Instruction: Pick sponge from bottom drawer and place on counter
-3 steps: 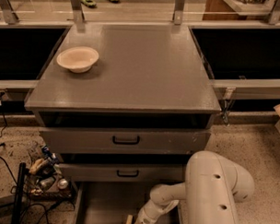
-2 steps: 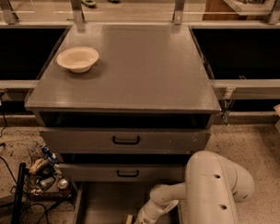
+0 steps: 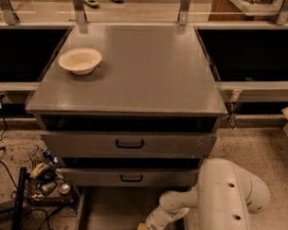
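Camera view: white robot arm (image 3: 226, 200) reaches down into wide shallow grey bottom drawer (image 3: 112, 213), open at 6 o'clock. Yellowish-tipped end effector (image 3: 143, 229) low over drawer floor at frame edge; released or clenched, cannot tell. Green-and-yellow sponge not visible, judged beneath end effector or out of frame. Broad matte grey table (image 3: 150, 74) at 12 o'clock; cream bowl (image 3: 79, 60) at its 10 o'clock. Step: grasp in drawer. Next: secure sponge, lift past drawer fronts, set on table away from bowl.

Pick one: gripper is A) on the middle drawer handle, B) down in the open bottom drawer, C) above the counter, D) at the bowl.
B: the gripper sits low over the floor of the pulled-out bottom drawer, far below the counter and the bowl.
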Action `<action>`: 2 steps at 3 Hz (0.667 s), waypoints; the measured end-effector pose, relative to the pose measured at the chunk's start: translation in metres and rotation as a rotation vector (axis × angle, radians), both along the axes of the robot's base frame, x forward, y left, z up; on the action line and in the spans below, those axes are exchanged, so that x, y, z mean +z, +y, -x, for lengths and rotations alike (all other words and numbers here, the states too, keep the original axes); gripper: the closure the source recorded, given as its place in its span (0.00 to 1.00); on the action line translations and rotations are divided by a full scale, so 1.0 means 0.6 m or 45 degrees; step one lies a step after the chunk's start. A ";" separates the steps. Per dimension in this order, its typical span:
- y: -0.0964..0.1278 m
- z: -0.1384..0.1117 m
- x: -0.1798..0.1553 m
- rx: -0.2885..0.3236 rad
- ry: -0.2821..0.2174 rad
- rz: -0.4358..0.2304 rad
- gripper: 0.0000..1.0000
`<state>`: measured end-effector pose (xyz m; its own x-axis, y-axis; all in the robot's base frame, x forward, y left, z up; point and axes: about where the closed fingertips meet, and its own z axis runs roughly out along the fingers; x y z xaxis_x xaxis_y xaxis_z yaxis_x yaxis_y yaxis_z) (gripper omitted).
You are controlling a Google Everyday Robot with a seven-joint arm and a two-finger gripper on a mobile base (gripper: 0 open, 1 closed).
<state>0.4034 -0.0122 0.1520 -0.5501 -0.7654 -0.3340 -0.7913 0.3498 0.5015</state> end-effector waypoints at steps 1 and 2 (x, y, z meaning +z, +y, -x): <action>0.001 0.005 -0.002 -0.020 0.002 0.014 0.00; 0.001 0.006 -0.002 -0.021 0.002 0.014 0.00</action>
